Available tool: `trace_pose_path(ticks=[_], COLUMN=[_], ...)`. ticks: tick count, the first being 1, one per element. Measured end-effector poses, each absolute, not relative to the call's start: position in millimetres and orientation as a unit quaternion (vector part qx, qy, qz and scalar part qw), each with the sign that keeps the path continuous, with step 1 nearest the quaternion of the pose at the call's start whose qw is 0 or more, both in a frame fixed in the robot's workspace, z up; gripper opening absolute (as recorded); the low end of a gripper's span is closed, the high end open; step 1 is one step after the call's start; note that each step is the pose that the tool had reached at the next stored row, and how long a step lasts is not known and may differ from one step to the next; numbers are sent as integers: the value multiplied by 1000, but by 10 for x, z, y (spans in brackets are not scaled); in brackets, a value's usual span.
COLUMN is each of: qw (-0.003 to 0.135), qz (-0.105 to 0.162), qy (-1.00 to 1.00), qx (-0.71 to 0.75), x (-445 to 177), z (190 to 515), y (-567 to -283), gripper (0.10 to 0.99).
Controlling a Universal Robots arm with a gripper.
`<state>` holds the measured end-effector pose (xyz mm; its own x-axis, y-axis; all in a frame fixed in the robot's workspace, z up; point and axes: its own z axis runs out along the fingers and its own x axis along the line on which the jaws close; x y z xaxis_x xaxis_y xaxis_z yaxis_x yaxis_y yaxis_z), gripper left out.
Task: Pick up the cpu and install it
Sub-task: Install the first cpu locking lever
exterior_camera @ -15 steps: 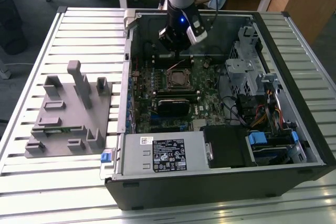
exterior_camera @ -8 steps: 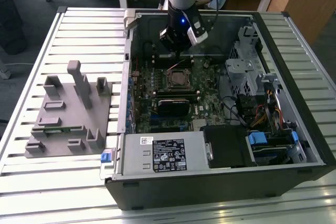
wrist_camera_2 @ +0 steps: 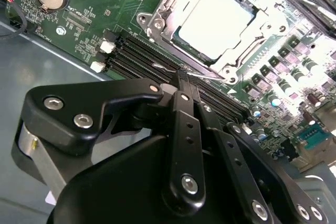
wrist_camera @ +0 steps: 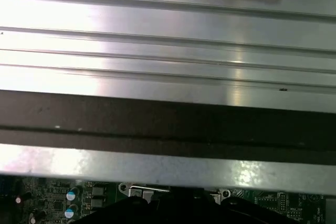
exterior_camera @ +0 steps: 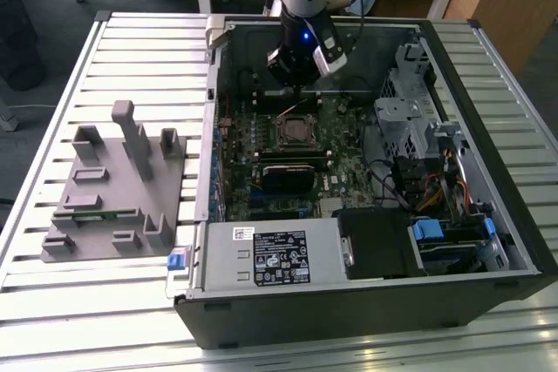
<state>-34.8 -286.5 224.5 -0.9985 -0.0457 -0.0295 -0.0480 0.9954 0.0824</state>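
jaws closed, empty, near cpu (wrist_camera_2: 215, 22)

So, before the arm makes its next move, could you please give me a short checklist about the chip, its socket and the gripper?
1. Chip lies inside the metal frame of the socket: ok.
2. Chip lies flat, not tilted: ok, as far as the second wrist view shows.
3. Frame latched down over the chip: cannot tell.
4. Gripper apart from the chip: ok. Its tip is beside the socket, in front of the black memory slots.
5. Chip turned the right way in the socket: cannot tell.
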Motion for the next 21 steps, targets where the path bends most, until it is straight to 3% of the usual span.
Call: trace_pose_path(ticks=[21], qw=[14], qz=[40], qy=[999], qx=[-23], x=[-245], z=[2115], y=[-2849], gripper=[106])
